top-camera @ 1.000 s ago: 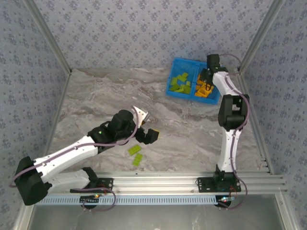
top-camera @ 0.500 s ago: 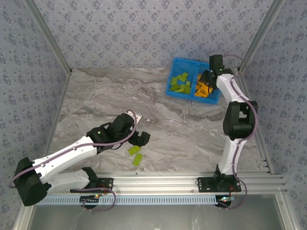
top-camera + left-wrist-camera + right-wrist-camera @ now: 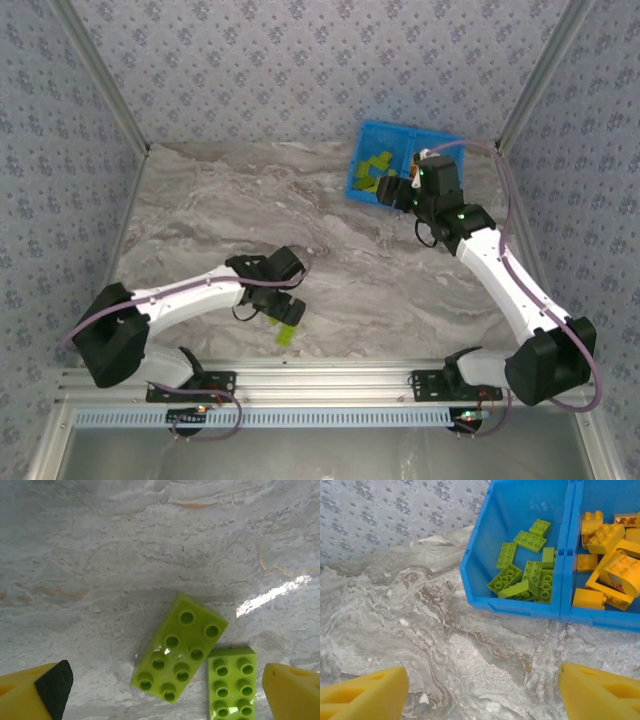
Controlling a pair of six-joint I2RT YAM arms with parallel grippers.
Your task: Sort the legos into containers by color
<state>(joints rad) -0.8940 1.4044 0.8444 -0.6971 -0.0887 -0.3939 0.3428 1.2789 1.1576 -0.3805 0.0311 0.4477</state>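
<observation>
Two lime green legos lie side by side on the marble table: a tilted brick (image 3: 180,647) and a second brick (image 3: 231,687) to its right. My left gripper (image 3: 165,700) hangs open right above them, its yellow fingers (image 3: 40,690) far apart and holding nothing. From above, the left gripper (image 3: 288,310) covers one brick and the other green brick (image 3: 286,335) shows just below it. The blue tray (image 3: 520,607) holds green legos (image 3: 525,570) in its left container and orange legos (image 3: 607,555) in its right, an orange frame piece (image 3: 594,584) among them. My right gripper (image 3: 482,700) is open and empty over the table in front of the tray.
The blue tray (image 3: 390,133) sits at the back right, near the patterned wall and a metal corner post (image 3: 530,90). The right gripper (image 3: 398,192) hovers at the tray's near edge. Marble tabletop (image 3: 230,200) spreads between the arms.
The right arm has drawn back from over the orange container to the tray's near side, its jaws opening. The left gripper has moved nearer and lower, over the two green bricks.
</observation>
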